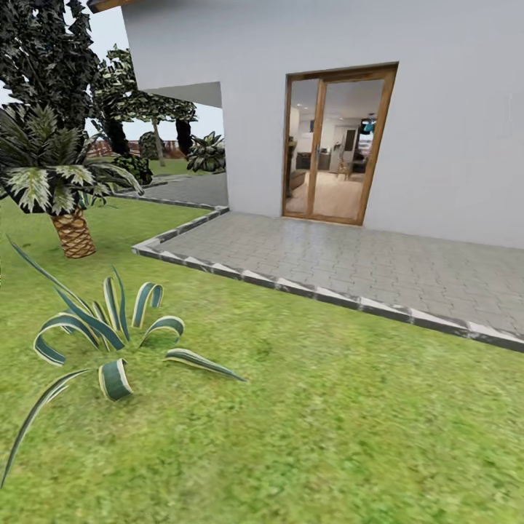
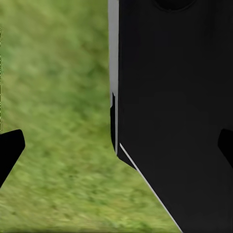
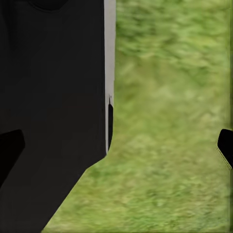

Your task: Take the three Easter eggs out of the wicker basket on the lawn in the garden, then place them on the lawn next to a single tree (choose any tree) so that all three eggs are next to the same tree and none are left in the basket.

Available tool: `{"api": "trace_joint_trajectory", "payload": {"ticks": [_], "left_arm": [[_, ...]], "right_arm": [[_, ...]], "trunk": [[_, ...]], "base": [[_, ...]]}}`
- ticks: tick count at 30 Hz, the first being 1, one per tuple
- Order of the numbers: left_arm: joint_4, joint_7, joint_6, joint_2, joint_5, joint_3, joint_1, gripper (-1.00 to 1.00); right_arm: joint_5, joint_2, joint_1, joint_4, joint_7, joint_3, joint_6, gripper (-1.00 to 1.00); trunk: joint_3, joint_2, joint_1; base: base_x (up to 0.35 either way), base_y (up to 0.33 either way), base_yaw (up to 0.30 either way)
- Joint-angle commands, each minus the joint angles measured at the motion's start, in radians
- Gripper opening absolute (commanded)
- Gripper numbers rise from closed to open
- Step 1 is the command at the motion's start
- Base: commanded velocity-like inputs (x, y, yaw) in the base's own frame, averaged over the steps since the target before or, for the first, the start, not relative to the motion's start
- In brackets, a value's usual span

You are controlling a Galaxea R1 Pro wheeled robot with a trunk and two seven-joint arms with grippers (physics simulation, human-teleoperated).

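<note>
Stretching across the near ground in the head view, the lawn is mottled green and meets a grey paved patio farther off, before a white house with a wood-framed glass door. On the grass at near left grows a striped spiky plant, and farther left stands a short palm with a scaly trunk.

Both wrist views look down at blurred grass beside a black robot body. The left gripper has its dark fingertips wide apart, released and empty; the right gripper likewise, fingertips spread, holding nothing.
</note>
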Motion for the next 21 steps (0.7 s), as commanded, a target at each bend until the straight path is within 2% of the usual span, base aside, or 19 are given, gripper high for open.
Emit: {"api": "trace_joint_trajectory", "payload": {"ticks": [1, 18, 21], "left_arm": [[-0.002, -0.001, 0.001, 0.001, 0.0, 0.0, 0.001, 1.0], [-0.002, -0.001, 0.002, 0.001, 0.0, -0.001, 0.001, 1.0], [-0.002, -0.001, 0.0, 0.002, -0.001, -0.001, 0.001, 1.0]], "right_arm": [[0.001, 0.0, -0.001, 0.002, -0.001, 0.002, 0.001, 1.0], [-0.002, 0.0, -0.001, 0.002, -0.001, 0.001, 0.0, 1.0], [-0.002, 0.0, -0.001, 0.002, -0.001, 0.001, 0.0, 1.0]], "trunk": [[-0.001, 0.0, 0.0], [-0.001, 0.0, 0.0], [-0.001, 0.0, 0.0]], "base": [[0.287, 0.0, 0.031], [0.33, 0.0, 0.003], [0.181, 0.0, 0.029]]}}
